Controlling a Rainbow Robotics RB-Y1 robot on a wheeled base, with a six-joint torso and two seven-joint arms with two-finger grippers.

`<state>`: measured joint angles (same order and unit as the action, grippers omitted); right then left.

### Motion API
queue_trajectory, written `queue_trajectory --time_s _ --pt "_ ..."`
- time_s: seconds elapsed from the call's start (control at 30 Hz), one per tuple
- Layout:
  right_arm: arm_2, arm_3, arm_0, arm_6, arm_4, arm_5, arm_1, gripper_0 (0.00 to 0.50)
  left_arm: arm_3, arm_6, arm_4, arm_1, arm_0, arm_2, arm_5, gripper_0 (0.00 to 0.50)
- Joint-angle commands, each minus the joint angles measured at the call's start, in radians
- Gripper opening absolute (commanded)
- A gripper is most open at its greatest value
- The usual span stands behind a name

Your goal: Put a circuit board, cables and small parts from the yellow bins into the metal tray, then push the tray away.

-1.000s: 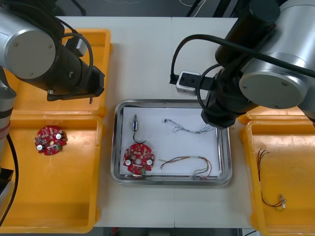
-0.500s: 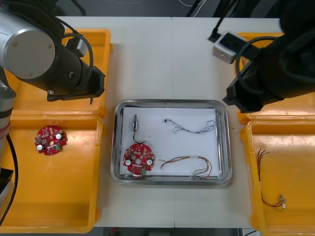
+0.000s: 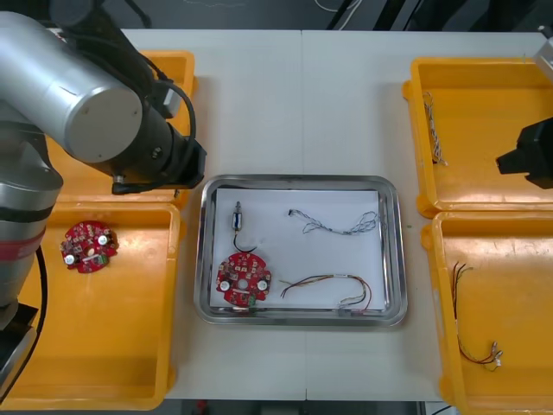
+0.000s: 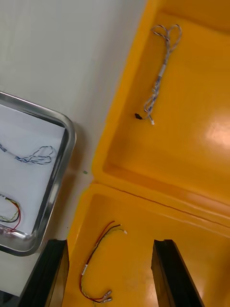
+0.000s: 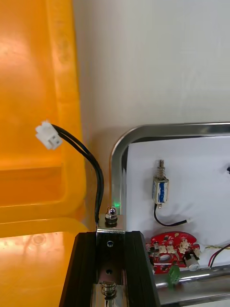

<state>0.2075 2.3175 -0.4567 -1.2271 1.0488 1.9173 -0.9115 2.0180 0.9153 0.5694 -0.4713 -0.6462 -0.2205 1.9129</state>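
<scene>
My left gripper (image 5: 110, 237) is shut on a small metal part (image 5: 111, 217) that trails a black cable (image 5: 91, 163) with a white plug. It hangs over the table strip between the left yellow bin (image 5: 33, 120) and the metal tray (image 3: 302, 180), by the tray's far left corner. On the tray's white inside lie a round red circuit board (image 3: 243, 279), a small metal part (image 3: 238, 216), a twisted blue and white cable (image 3: 337, 225) and a red and yellow cable (image 3: 333, 285). My right gripper (image 4: 111, 271) stands open with nothing between its fingers, above the near right bin (image 4: 143, 240).
Another circuit board (image 3: 87, 245) lies in the near left bin. The far right bin holds a twisted cable (image 3: 434, 130), and the near right bin holds red and yellow cables (image 3: 475, 346). Bare table lies beyond the tray.
The right arm has pulled back from over the tray to the right bins, leaving the twisted cable in the tray. The left arm has swung toward the tray's left corner.
</scene>
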Motion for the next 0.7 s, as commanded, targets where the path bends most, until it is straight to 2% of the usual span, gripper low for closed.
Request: queue_trajectory --time_s 0.03,0.27,0.4,0.7 --pt "0.164 0.01 0.122 -0.002 0.025 0.003 -0.035 0.5 0.022 -0.179 -0.011 0.033 -0.052 -0.086 -0.035 0.0" --pt "0.28 -0.006 0.242 -0.006 0.048 0.003 -0.035 0.5 -0.012 -0.253 -0.013 0.031 -0.078 -0.188 -0.117 0.0" --pt "0.328 -0.009 0.303 -0.012 0.036 0.003 -0.033 0.5 -0.05 -0.263 -0.031 0.033 -0.101 -0.264 -0.158 0.0" --pt "0.351 -0.023 0.401 -0.023 0.016 0.003 -0.032 0.5 -0.171 -0.285 -0.034 0.033 -0.145 -0.412 -0.304 0.0"
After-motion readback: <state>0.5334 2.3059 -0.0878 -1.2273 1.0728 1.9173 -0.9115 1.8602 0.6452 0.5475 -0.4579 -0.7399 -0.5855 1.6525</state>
